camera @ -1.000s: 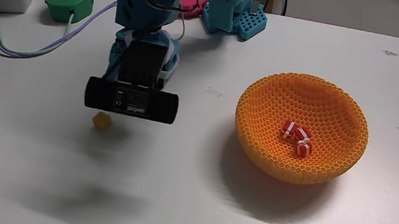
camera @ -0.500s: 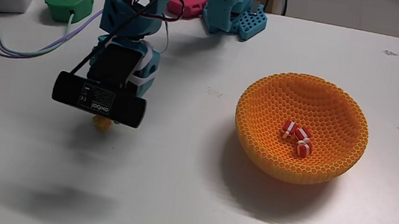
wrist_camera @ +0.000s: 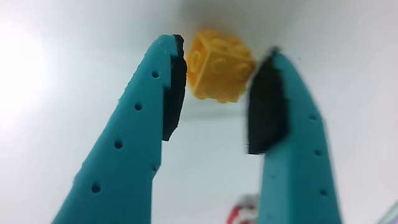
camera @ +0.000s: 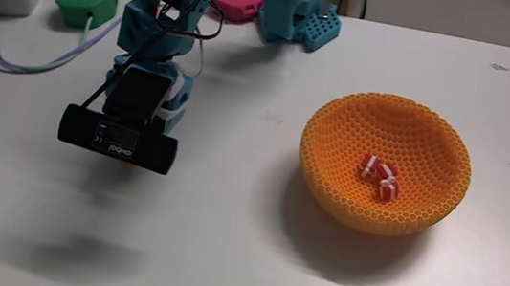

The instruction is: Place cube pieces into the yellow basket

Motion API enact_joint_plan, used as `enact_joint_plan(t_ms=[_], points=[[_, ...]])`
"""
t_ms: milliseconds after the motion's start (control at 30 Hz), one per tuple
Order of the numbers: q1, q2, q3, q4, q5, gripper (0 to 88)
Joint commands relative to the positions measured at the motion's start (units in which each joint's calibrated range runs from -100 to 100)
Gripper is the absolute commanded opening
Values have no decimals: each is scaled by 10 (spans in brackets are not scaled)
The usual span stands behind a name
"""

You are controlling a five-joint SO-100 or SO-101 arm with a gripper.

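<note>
Basket (camera: 328, 175): orange plastic honeycomb lattice. Gripper (wrist_camera: 214, 106): matt teal plastic, black rubbery pads (wrist_camera: 266, 106). Yellow cube (wrist_camera: 219, 65): studded plastic. Table (camera: 224, 245): smooth, white.

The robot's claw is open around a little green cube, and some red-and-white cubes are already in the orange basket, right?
Almost. The cube between the fingers isn't green: the wrist view shows a yellow-orange cube with round dots, sitting between the open gripper fingers. The rest is right: in the fixed view, red-and-white cubes lie inside the orange basket.
</note>
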Motion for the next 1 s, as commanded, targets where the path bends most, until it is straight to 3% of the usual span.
enact_joint_plan(t_ms=[0, 233, 367, 467, 533, 733, 900, 933, 967], points=[[8, -7, -31, 29, -10, 0], [0, -36, -65, 67, 14, 0], [-50, -108, -169, 152, 35, 0], [-128, -171, -274, 332, 28, 0], [-209, -222, -271, 393, 0, 0], [-482, -288, -114, 368, -101, 0], [-592, -300, -39, 353, -150, 0], [-600, -306, -31, 350, -148, 18], [-607, -311, -27, 343, -131, 108]])
